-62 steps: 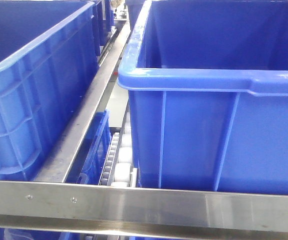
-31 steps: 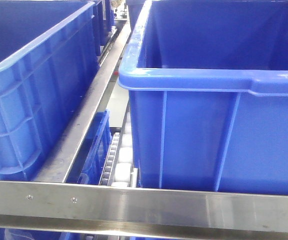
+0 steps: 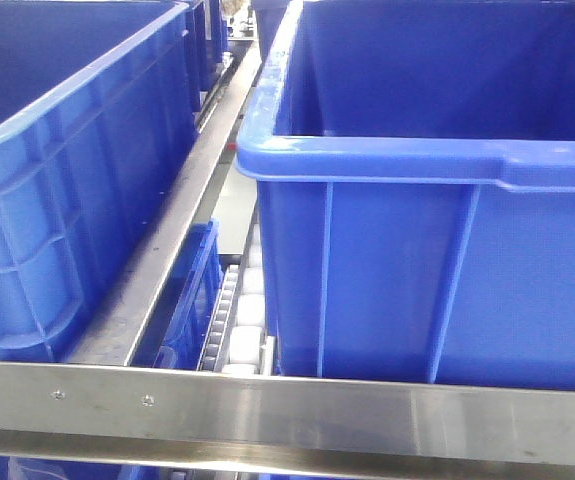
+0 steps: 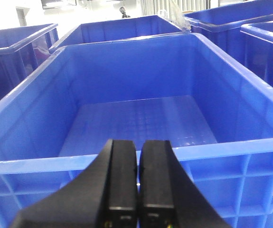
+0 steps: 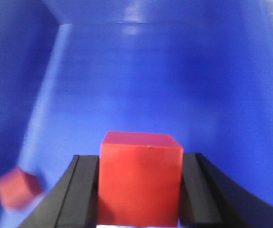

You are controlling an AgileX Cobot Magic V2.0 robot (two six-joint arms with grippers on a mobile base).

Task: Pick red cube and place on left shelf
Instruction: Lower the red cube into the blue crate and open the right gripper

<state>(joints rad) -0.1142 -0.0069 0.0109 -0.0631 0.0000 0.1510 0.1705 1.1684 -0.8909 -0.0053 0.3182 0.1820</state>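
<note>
In the right wrist view my right gripper (image 5: 139, 164) is shut on a red cube (image 5: 140, 178), held between its two black fingers inside a blue bin (image 5: 174, 85). A second red cube (image 5: 16, 187) lies blurred on the bin floor at lower left. In the left wrist view my left gripper (image 4: 137, 152) is shut and empty, hovering at the near rim of an empty blue bin (image 4: 136, 114). Neither gripper shows in the front view.
The front view shows two large blue bins, a left one (image 3: 67, 180) and a right one (image 3: 437, 200), on a metal rack with a steel front rail (image 3: 287, 405) and a roller track (image 3: 237, 320) between. More blue bins (image 4: 250, 28) stand around in the left wrist view.
</note>
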